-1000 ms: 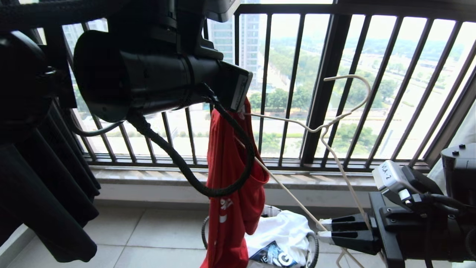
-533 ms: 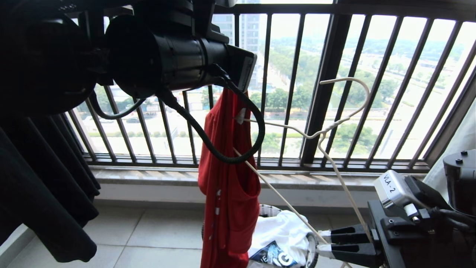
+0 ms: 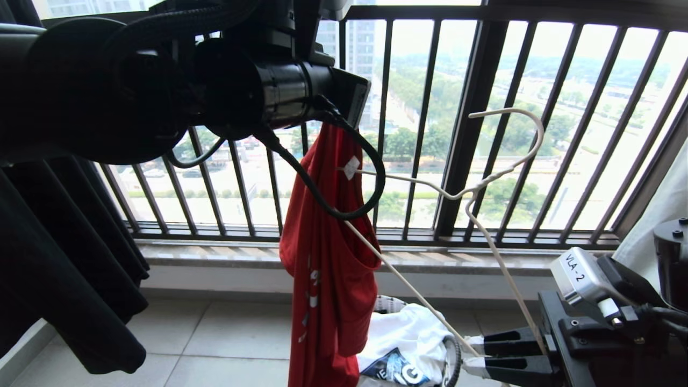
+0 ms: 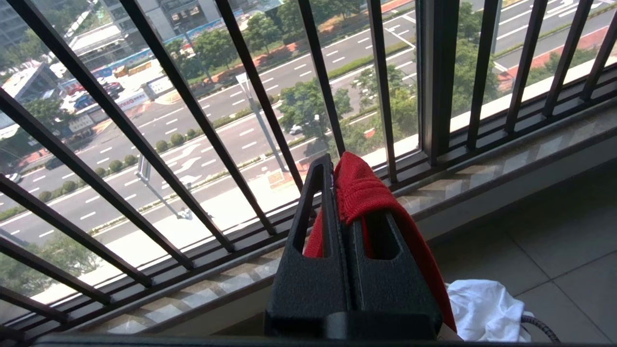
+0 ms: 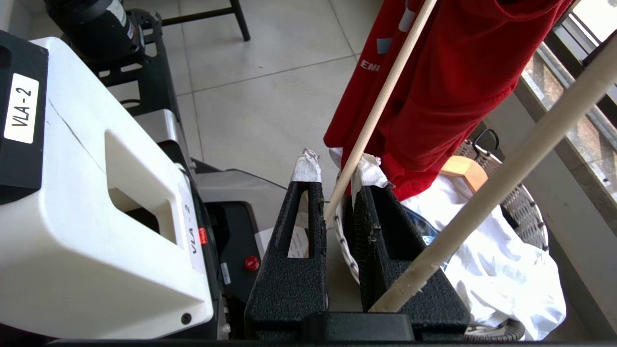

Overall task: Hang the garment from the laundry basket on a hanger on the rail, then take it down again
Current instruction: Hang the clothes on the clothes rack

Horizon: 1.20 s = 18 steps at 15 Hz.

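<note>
My left gripper (image 4: 337, 193) pinched the red garment (image 3: 328, 258), hanging lengthwise straight down. Right gripper (image 5: 332, 178) clamped the white hanger (image 3: 484, 183), hook up.

T-shirt (image 3: 328, 269) hanging from left hand (image 4: 337, 178), before window railing (image 3: 473, 134); wire hanger (image 3: 484, 183) right of it, in right hand (image 5: 332, 168); laundry basket (image 3: 454, 360) below, on floor (image 3: 226, 344).

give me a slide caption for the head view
Left gripper lifts the red T-shirt while the right gripper threads the white wire hanger into it.
</note>
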Motion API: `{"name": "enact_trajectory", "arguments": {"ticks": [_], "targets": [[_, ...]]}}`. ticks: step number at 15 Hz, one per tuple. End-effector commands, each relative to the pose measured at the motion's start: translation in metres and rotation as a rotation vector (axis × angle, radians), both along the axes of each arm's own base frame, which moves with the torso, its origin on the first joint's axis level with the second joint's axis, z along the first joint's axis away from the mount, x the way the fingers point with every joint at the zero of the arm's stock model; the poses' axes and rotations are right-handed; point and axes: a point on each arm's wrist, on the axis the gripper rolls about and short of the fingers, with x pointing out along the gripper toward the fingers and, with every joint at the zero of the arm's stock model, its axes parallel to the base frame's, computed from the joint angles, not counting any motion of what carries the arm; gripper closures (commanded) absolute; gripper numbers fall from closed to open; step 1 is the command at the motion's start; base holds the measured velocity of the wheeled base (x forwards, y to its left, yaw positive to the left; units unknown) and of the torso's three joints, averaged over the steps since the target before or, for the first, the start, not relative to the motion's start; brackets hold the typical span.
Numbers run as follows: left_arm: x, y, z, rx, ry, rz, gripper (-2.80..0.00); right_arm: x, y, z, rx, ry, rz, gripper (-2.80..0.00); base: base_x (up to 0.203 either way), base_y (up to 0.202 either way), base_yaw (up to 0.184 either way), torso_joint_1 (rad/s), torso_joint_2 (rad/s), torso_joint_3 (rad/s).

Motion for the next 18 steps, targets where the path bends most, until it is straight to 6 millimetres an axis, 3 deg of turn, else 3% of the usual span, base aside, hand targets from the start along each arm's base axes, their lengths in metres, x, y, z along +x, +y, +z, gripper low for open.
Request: {"name": "enact_trajectory", "arguments": {"ticks": [1, 7, 18], "targets": [[-0.001, -0.015, -0.009, 0.002, 0.007, -0.033, 0.00, 0.001, 0.000, 0.000, 0.001, -0.001, 0.004, 0.00, 0.000, 0.000, 0.000, 0.000, 0.00, 0.000], [-0.042, -0.027, 0.001, -0.027, 0.078, -0.148, 0.00, 0.012, -0.005, 0.002, 0.003, -0.004, -0.054, 0.00, 0.000, 0.000, 0.000, 0.000, 0.00, 0.000], [-0.078, -0.060, -0.008, -0.039, 0.130, -0.297, 0.00, 0.015, -0.008, 0.006, 0.015, -0.011, -0.070, 0.00, 0.000, 0.000, 0.000, 0.000, 0.00, 0.000]]}}
